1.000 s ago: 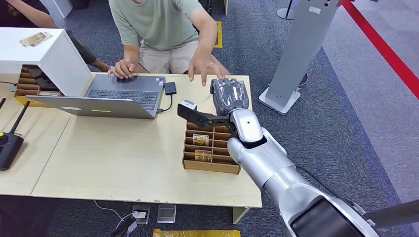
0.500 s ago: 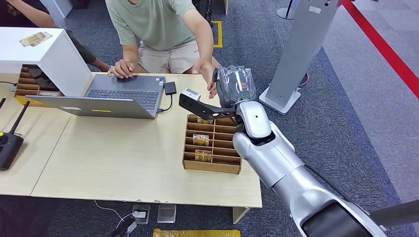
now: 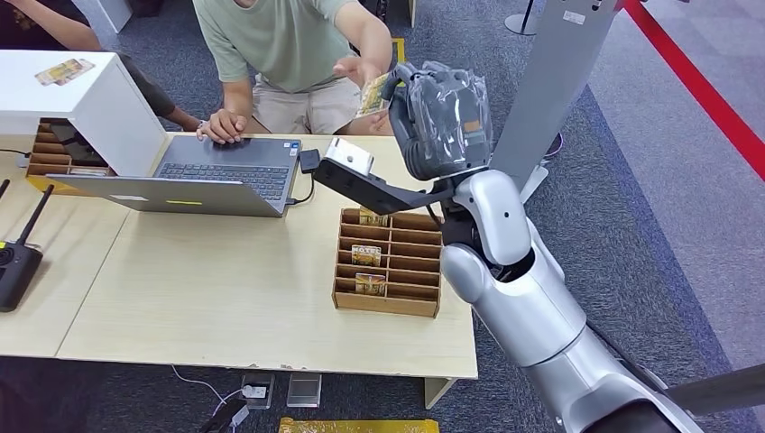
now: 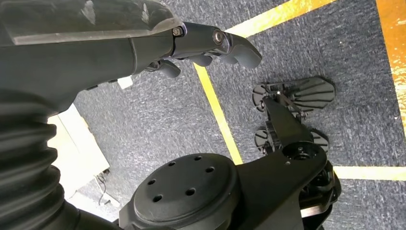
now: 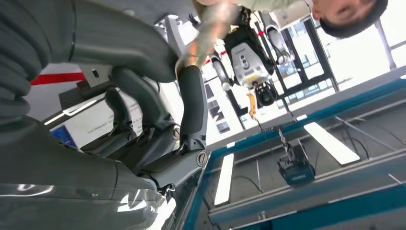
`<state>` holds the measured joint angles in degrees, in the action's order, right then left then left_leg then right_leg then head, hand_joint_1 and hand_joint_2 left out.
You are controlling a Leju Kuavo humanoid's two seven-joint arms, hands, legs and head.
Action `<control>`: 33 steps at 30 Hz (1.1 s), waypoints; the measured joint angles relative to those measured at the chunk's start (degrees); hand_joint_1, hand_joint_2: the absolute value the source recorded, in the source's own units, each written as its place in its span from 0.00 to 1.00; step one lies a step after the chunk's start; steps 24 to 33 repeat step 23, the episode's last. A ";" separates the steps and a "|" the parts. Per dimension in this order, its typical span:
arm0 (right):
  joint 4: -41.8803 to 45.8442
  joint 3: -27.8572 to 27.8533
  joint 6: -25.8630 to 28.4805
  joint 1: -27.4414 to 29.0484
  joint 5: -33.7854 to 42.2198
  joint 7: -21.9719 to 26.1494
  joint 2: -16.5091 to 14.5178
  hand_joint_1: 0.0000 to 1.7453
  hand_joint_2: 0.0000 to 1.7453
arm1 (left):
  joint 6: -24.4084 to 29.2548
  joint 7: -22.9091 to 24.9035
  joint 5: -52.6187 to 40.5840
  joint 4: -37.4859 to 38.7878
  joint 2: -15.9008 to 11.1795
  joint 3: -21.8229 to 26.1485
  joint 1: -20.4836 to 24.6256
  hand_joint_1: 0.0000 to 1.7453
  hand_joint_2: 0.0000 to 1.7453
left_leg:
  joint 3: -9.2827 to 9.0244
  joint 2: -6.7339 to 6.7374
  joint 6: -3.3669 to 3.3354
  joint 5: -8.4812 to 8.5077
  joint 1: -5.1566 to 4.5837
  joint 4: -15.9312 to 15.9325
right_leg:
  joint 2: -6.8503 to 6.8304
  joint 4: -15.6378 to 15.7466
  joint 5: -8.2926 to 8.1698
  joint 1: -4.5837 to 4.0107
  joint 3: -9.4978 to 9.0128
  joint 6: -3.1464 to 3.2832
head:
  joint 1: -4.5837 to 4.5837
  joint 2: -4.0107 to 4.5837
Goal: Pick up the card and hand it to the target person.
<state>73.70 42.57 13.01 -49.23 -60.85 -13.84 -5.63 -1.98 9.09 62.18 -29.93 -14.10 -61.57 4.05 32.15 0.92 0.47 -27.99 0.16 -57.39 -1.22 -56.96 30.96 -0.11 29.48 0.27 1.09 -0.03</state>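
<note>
While your left hand [image 4: 201,45] hangs over the dark carpet, its fingers [image 4: 239,50] stretch out open, holding nothing. Your right hand [image 3: 440,117] is raised above the far edge of the table [image 3: 225,298], its plastic-wrapped fingers pinching the card [image 3: 373,95] at its fingertips. You can see the person's hand [image 3: 354,70] touching the card from the other side, just in front of the green shirt.

On the pale wooden table, going left to right, sit a black radio unit [image 3: 13,266], an open laptop [image 3: 194,176] and a wooden compartment tray [image 3: 388,262] with several cards standing in its slots. Grey carpet with a red line [image 3: 704,86] lies to the right.
</note>
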 joint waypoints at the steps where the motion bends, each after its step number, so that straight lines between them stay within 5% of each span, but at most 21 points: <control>1: 0.95 -0.06 -0.03 0.16 -0.23 -0.07 0.19 0.00 1.00 | -0.20 0.00 -0.05 0.07 0.00 0.00 0.01 0.00 1.00 | 0.00 0.00 0.00 0.00 0.00 0.00 | 0.00 0.00 0.00 0.00 0.00 0.00 | -0.01 0.01; 12: 9.56 0.04 -4.96 3.04 3.73 -0.44 1.86 0.00 1.00 | -2.31 0.00 -0.81 1.75 0.00 0.00 0.31 0.00 1.00 | 0.01 0.00 0.00 0.00 0.00 0.00 | 0.00 0.00 0.00 0.00 0.01 0.00 | 0.01 -0.01; 33: 14.24 0.05 -4.93 4.61 3.82 -1.20 4.29 0.00 1.00 | -2.81 0.31 -1.79 2.71 -0.04 0.00 0.39 0.00 1.00 | 0.01 0.00 0.00 0.00 0.00 0.00 | 0.00 0.00 0.00 0.00 -0.01 0.00 | -0.02 0.00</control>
